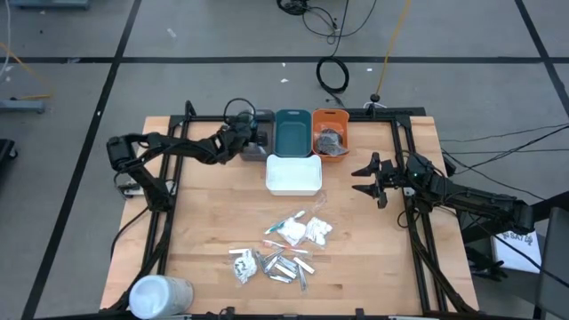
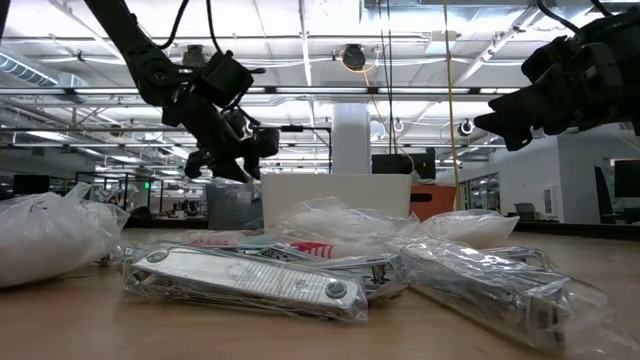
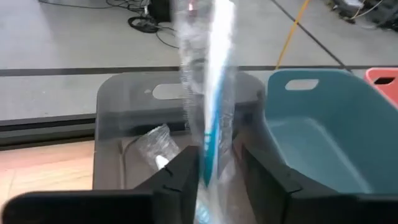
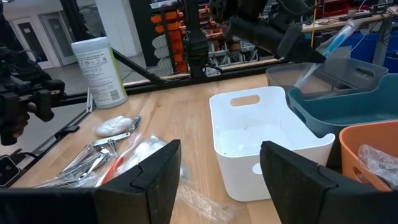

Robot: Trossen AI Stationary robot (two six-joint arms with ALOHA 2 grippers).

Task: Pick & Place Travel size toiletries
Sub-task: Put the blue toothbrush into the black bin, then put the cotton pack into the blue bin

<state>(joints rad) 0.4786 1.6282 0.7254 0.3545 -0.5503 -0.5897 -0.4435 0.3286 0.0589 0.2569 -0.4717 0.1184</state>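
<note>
My left gripper (image 1: 249,136) (image 3: 217,155) hovers over the grey tray (image 3: 118,124) at the table's far edge, opening to let go of a slim blue stick in clear wrap (image 3: 214,93). The right wrist view also shows this stick (image 4: 336,40) above the grey tray. One clear-wrapped item (image 3: 155,146) lies on the grey tray's floor. The remaining toiletries (image 1: 284,249) lie in a loose pile on the wood near the table's near edge: wrapped sticks, white packets, silver sachets. My right gripper (image 1: 364,173) (image 4: 221,149) is open, raised off the table to the right of the white tray (image 1: 293,175). My left gripper is releasing the blue stick's clear wrap (image 3: 210,168) from between its two fingers (image 3: 183,177). The stick is lifted clear above the grey tray. It runs on lengthwise past the fingertips, with most of its length beyond them.
Teal tray (image 1: 292,132) and orange tray (image 1: 330,133) stand in a row with the grey one; the orange tray holds a dark wrapped bundle. A big white cylinder (image 1: 160,293) lies at the near left corner. Bare wood lies on both sides of the pile.
</note>
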